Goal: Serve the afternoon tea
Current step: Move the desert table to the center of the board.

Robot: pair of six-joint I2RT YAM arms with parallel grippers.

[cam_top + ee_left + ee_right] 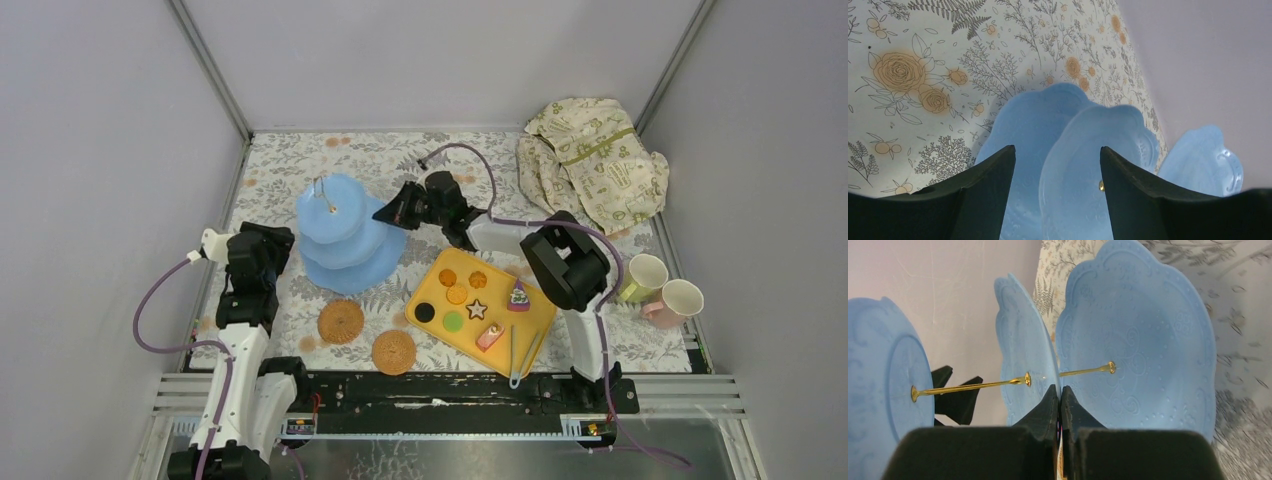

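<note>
The light-blue three-tier stand (pixel 345 235) stands upright at the table's left centre, its tiers bare. My right gripper (pixel 388 212) is shut on the rim of the middle tier (pixel 1023 340). My left gripper (pixel 282 252) is open at the stand's left side, and the lower tiers (pixel 1073 165) show between its spread fingers (pixel 993 175). Toy pastries and biscuits (pixel 477 309) lie on the yellow tray (pixel 535 318). Two woven coasters (pixel 341 321) (pixel 394 352) lie in front of the stand. A pale green cup (pixel 643 277) and a pink cup (pixel 678 302) sit at the right.
Tongs (pixel 525 352) rest on the near end of the yellow tray. A crumpled cream cloth with green print (pixel 592 160) lies at the back right. Grey walls close in the table on three sides.
</note>
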